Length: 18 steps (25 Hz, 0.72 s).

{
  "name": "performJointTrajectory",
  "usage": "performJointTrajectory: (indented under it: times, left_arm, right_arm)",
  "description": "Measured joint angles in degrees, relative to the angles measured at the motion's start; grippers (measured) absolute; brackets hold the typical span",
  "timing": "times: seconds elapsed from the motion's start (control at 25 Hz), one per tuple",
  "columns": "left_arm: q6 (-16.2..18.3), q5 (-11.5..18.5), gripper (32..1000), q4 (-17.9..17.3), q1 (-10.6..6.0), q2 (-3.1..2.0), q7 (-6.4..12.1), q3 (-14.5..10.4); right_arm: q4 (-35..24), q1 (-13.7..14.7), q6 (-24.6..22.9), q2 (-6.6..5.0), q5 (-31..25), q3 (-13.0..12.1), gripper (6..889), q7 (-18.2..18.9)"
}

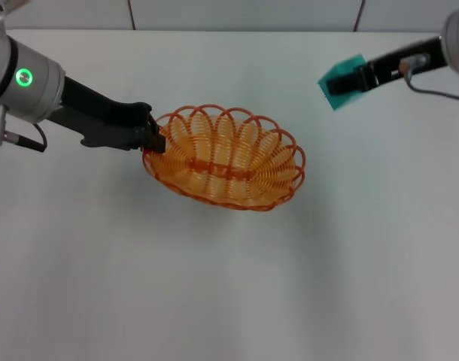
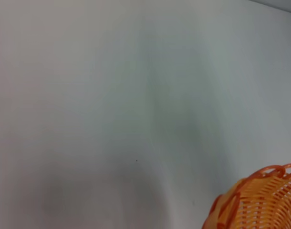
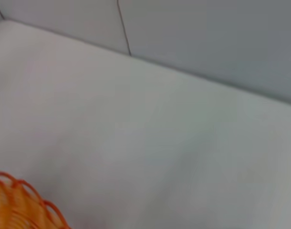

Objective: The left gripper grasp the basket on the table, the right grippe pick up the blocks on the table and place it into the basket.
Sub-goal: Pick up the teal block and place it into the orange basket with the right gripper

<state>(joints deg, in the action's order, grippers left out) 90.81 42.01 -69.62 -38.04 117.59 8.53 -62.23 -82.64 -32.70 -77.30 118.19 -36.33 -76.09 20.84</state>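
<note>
Teal-green matte cube (image 1: 337, 80) clamped in slim black right gripper (image 1: 350, 78), aloft, well apart from oval orange wire basket (image 1: 226, 156), which lies down-left of it. Black left gripper (image 1: 154, 138) pinches basket's near rim above white table (image 1: 214, 286).

Left wrist cam showed mostly bare white desk (image 2: 112, 95). Part of the orange wire basket (image 2: 260, 202) hung above it, looped rim visible, rest cut off.

1. Beyond the far edge of the work surface I see a pale grey panelled wall (image 1: 244, 13).
2. Thin dark vertical seams (image 1: 132, 13) split that wall into panels; my right wrist view shows one too.
</note>
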Motion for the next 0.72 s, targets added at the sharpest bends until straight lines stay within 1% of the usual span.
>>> performJointTrajectory:
  times: [0.08,0.2,0.28,0.44,0.6,0.72]
  left_arm:
    - [-0.03,0.00,98,0.26,-0.01,0.00,0.00,0.00]
    - [-0.09,0.00,98,0.59,-0.07,0.00,0.07,0.00]
    - [-0.10,0.00,98,0.59,-0.11,0.00,0.09,0.00]
    - [-0.11,0.00,98,0.62,-0.19,0.00,0.14,0.00]
    - [-0.11,0.00,98,0.63,-0.19,0.00,0.16,0.00]
    - [-0.11,0.00,98,0.63,-0.29,0.00,0.17,0.00]
  right_arm:
    - [-3.20,0.41,-0.78,0.02,-0.76,-0.93,520,0.02]
    - [-7.29,0.88,-1.56,0.02,-1.94,-3.27,520,0.23]
    - [-10.01,1.13,-2.08,0.03,-2.36,-5.48,519,0.46]
    - [-14.95,1.42,-2.70,-0.01,-4.25,-10.79,518,1.87]
    - [-17.33,1.47,-3.38,-0.06,-5.01,-15.34,520,2.95]
    - [-17.75,1.16,-3.72,-0.05,-4.80,-17.86,520,2.62]
